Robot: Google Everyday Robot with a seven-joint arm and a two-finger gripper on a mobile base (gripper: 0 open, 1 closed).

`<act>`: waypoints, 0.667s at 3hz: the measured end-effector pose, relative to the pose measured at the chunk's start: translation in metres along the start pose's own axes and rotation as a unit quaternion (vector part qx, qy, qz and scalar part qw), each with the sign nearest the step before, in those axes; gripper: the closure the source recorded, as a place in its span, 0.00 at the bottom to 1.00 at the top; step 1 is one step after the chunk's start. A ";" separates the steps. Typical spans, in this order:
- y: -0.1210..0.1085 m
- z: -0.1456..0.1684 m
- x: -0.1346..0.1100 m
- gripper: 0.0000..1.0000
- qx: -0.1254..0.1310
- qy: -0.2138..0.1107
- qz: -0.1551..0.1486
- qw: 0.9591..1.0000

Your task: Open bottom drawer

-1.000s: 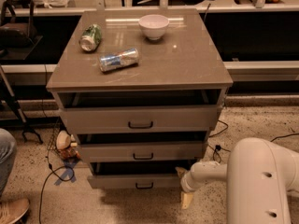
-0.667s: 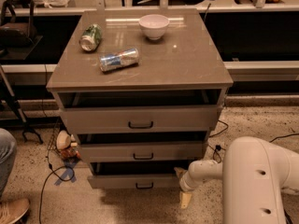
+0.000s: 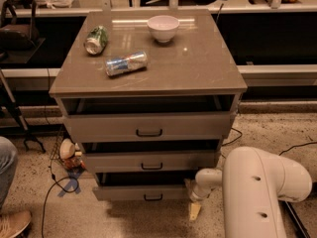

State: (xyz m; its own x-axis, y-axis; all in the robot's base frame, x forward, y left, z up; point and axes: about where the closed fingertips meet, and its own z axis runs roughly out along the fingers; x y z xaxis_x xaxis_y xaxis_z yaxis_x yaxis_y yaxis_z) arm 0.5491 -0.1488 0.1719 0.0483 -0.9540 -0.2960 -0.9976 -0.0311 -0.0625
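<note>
The bottom drawer point(image 3: 143, 192) is the lowest of three grey-tan drawers in the cabinet, with a small black bar handle point(image 3: 153, 198). It stands slightly pulled out, with a dark gap above its front. My white arm point(image 3: 262, 192) reaches in from the lower right. The gripper point(image 3: 194, 209) hangs low beside the drawer's right end, just above the floor, right of the handle.
The middle drawer point(image 3: 148, 160) and top drawer point(image 3: 148, 127) also stand slightly out. On the cabinet top lie a white bowl point(image 3: 163, 28), a green can point(image 3: 96, 39) and a blue-silver can point(image 3: 126, 63). Cables and a person's foot point(image 3: 12, 222) are at the left.
The arm has shifted slightly; the arm and gripper stay beside the bottom drawer's right end. The drawers look unchanged.
</note>
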 end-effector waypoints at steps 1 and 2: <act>-0.004 0.007 0.004 0.18 0.002 0.002 0.008 1.000; -0.001 0.011 0.008 0.42 0.001 0.003 0.012 1.000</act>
State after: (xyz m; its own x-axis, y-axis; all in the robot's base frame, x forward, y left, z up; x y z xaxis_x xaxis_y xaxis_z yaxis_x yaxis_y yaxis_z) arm 0.5513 -0.1532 0.1592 0.0246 -0.9560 -0.2923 -0.9984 -0.0083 -0.0567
